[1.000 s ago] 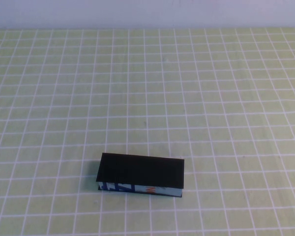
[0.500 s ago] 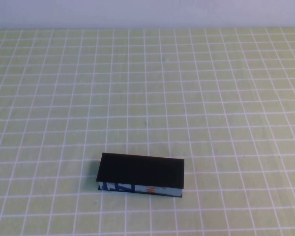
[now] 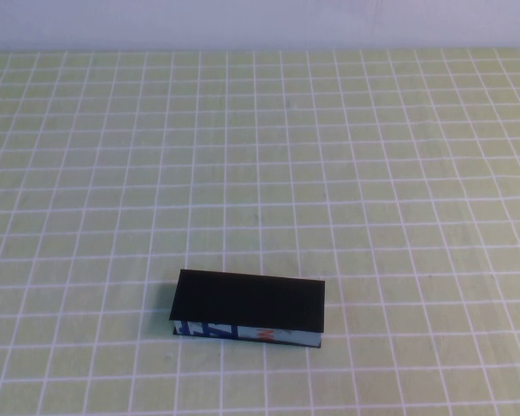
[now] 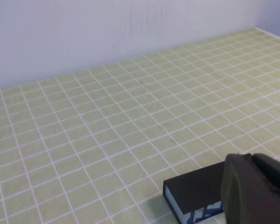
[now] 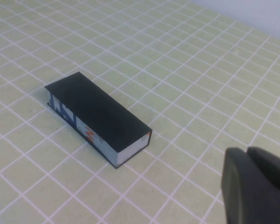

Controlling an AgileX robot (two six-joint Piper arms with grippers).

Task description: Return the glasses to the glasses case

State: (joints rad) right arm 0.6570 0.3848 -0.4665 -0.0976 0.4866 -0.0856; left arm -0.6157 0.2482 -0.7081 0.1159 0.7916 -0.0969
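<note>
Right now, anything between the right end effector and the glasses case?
Nothing. In the right wrist view, only bare checked table separates the right end effector from the closed glasses case. The left end effector overlaps the case in its own view.

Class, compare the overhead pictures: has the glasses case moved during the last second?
No. The glasses case sits on the same grid lines of the table as before. The left gripper and right gripper are parked nearby.

You're looking at a table covered in a pale yellow-green cloth ruled with thin white lines into a regular grid of squares (it fills nearly the whole high view). Behind its far edge you'll see a plain pale lavender-white wall, which runs the full width of the table.
</note>
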